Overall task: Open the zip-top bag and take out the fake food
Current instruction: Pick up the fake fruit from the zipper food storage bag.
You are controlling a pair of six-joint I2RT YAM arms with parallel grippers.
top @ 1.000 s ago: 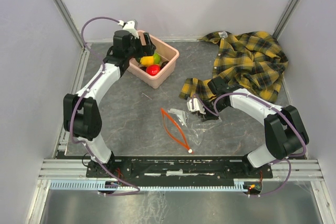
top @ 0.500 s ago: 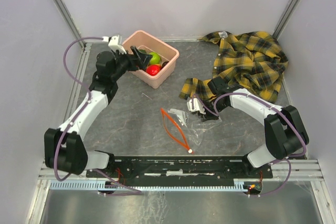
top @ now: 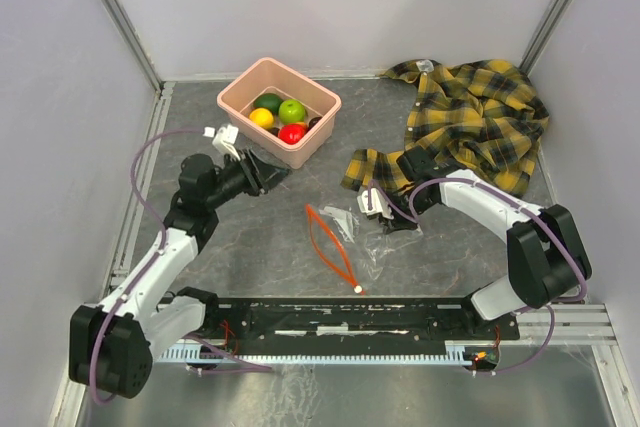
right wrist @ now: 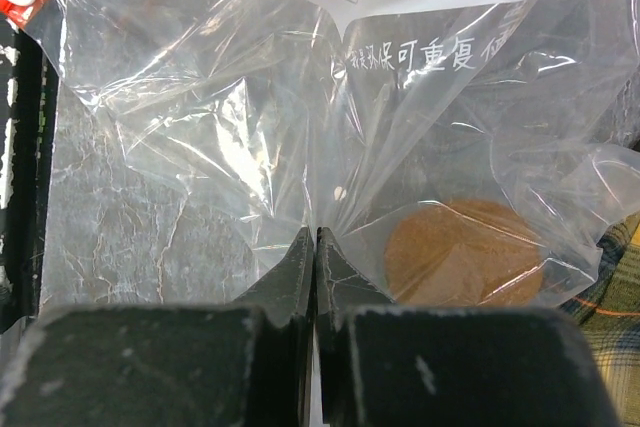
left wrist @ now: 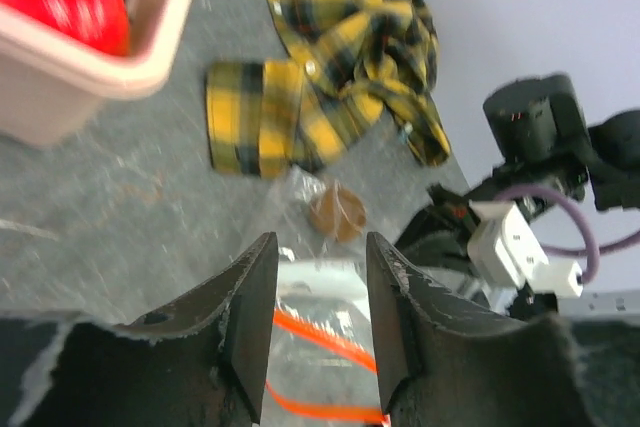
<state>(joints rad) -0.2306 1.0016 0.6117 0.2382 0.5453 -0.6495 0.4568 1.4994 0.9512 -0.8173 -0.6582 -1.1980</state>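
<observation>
Nearest the arm bases, the orange-red zip strip [top: 328,239] lies spread in a loop on the bench [top: 240,247], so the zip-top bag [top: 372,237] looks open at its mouth. Just beyond, the right end effector [right wrist: 316,237] is closed tight on a fold of the clear film, right beside the one brown fake fruit [right wrist: 465,252] that remains inside, at the end of the bag away from the zip strip. That pinch is thin. A pull from the other arm could slide the film out, and the whole bag would drag across the bench instead of giving up its piece.

To the left, the left end effector [left wrist: 320,247] hangs about half open and empty, aimed toward the bag. At that width it may be too narrow for the brown piece, and its fingers could catch the limp plastic or flatten the mouth shut. The piece could also be nudged toward the plaid shirt [top: 480,117] lying against the bag.

Farther back, the pink tub [top: 318,135] holds green, yellow-orange and red fruits [top: 291,111].
</observation>
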